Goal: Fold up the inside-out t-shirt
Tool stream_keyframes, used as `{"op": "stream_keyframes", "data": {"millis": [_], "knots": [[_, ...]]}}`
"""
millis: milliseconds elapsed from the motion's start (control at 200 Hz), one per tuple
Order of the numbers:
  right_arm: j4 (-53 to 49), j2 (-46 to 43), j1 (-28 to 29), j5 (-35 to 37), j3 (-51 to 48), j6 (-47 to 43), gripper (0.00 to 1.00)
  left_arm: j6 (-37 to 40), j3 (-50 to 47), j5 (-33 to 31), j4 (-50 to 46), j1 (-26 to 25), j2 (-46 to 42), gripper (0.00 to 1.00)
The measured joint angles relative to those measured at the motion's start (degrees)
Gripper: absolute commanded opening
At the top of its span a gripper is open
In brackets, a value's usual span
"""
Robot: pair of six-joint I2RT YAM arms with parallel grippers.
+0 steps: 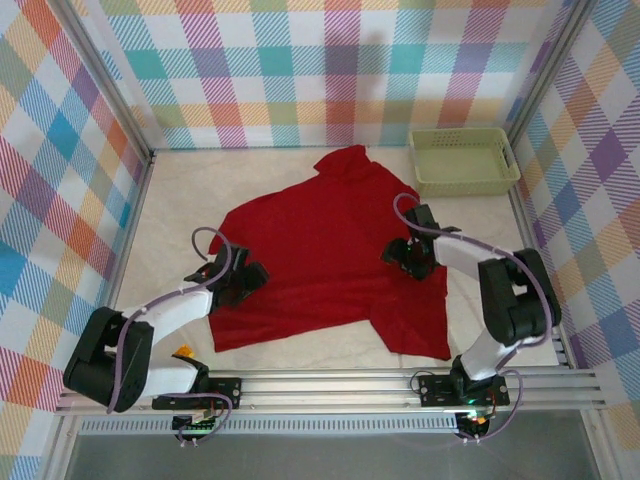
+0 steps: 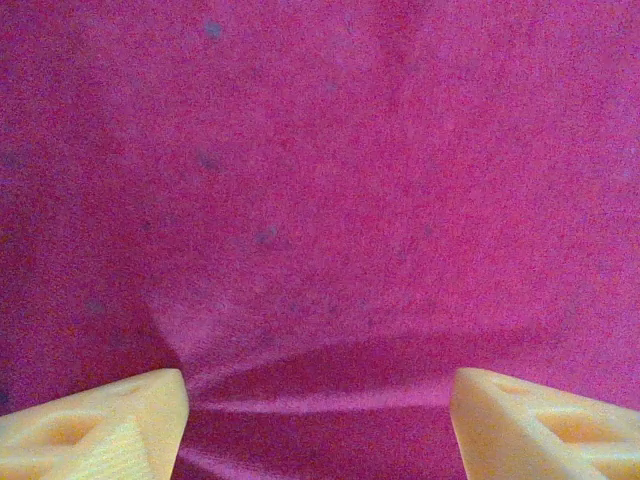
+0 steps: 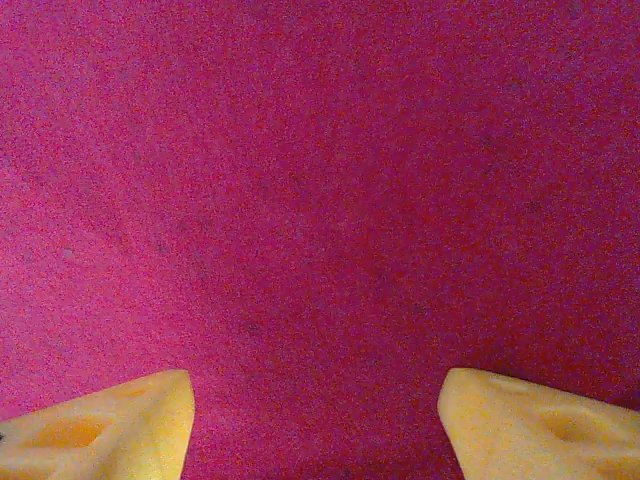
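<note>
The deep-red t-shirt [image 1: 320, 250] lies spread on the white table, one part reaching toward the back and a flap hanging toward the front right. My left gripper [image 1: 243, 281] rests low on the shirt's left edge, open, its yellow fingertips [image 2: 110, 425] wide apart over creased red cloth [image 2: 320, 200]. My right gripper [image 1: 408, 255] sits on the shirt's right side, open too, with its fingertips [image 3: 530, 425] spread over smooth red cloth [image 3: 320, 180]. Nothing is pinched between either pair of fingers.
A pale green plastic basket [image 1: 463, 160] stands at the back right corner. Checked fabric walls [image 1: 60, 150] close in the table on three sides. A metal rail [image 1: 330, 385] runs along the near edge by the arm bases.
</note>
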Motion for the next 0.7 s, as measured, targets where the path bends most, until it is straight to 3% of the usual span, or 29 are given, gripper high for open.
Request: {"op": "stream_keyframes", "data": {"millis": [130,235,500,700], "knots": [[1.1,-7.8,0.0,0.4,-7.9,4.1,0.69,1.8,3.7,-0.3,-6.5,2.7,-0.6,0.78],[0.4,-13.0,0.0,1.0,-12.2,6.4,0.69,4.5,14.6,-2.6,-12.1,5.7,3.6,0.81],[-3.8,-15.4,0.7,2.2,-12.0,6.5,0.7,11.8,51.7,-6.4,-17.7,10.2,31.7,0.83],[-4.2,-16.5,1.6,3.2,-10.5,5.2,0.7,15.9,66.8,-3.9,-23.5,11.0,49.3,0.74]]}}
